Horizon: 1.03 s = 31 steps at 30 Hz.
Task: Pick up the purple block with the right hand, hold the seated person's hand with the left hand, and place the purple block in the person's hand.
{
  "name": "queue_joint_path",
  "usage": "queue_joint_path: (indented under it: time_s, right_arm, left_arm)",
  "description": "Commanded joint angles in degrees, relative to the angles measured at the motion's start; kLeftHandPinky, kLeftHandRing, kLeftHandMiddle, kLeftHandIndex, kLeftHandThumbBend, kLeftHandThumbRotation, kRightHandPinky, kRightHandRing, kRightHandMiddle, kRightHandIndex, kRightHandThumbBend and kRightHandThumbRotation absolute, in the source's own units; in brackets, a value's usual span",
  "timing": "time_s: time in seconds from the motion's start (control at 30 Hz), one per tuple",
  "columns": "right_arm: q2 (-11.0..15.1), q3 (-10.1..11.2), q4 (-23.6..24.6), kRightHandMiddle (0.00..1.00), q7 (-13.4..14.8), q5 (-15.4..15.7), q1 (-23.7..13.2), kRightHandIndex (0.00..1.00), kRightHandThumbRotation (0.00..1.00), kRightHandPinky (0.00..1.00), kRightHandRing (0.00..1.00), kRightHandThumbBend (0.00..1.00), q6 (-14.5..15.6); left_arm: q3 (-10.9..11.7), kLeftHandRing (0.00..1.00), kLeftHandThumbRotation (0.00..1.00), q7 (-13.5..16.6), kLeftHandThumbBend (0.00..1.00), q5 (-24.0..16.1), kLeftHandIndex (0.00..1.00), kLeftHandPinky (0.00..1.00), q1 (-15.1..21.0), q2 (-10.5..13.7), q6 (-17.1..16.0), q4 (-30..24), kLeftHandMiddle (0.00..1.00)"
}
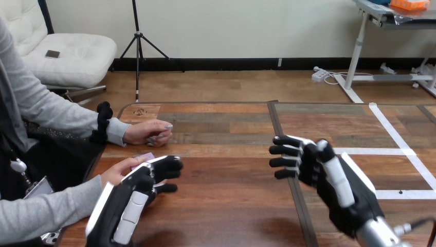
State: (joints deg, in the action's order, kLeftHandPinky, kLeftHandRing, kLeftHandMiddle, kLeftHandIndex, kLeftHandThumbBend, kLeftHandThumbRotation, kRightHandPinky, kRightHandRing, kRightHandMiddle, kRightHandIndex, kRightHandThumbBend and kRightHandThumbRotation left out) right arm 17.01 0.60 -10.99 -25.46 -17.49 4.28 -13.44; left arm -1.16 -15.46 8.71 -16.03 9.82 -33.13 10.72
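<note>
While my right hand (308, 163) hangs over the table (231, 180) with fingers (284, 150) straight and holding nothing, my left hand (136, 193) lies against the person's nearer hand (115, 172); whether it grips that hand I cannot tell; the purple block (146, 156) peeks out between them; the person's farther hand (149, 133) rests on the wood.

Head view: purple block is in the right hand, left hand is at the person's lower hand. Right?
Not quite. The right hand is empty, open above the table. The head view shows the purple block on the person's lower hand, with the left hand at it, as you said.
</note>
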Motion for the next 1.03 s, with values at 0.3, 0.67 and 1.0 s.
queue_joint_path:
  time_s: [0.3, 0.67, 1.0]
  right_arm:
    - [-5.72, 1.26, 8.57, 0.91, 0.37, -4.67, 4.45, 0.89, 1.00, 0.89, 0.91, 0.79, 0.61]
    - [-7.94, 2.21, 8.21, 0.92, -0.89, -6.51, 5.90, 0.92, 1.00, 0.92, 0.93, 0.81, -0.23]
    - [-9.64, 2.93, 7.74, 0.91, -0.40, -6.96, 5.95, 0.92, 1.00, 0.90, 0.91, 0.83, 0.05]
  left_arm:
    - [0.15, 0.85, 1.00, 2.93, 0.63, 0.52, 0.75, 0.90, -0.06, -6.02, -5.72, -6.62, 0.81]
    - [0.64, 0.84, 1.00, 4.00, 0.64, 2.20, 0.76, 0.93, -0.15, -6.55, -4.91, -8.34, 0.81]
    - [0.54, 0.85, 1.00, 4.03, 0.62, 4.05, 0.80, 0.93, -0.49, -6.43, -3.03, -9.03, 0.82]
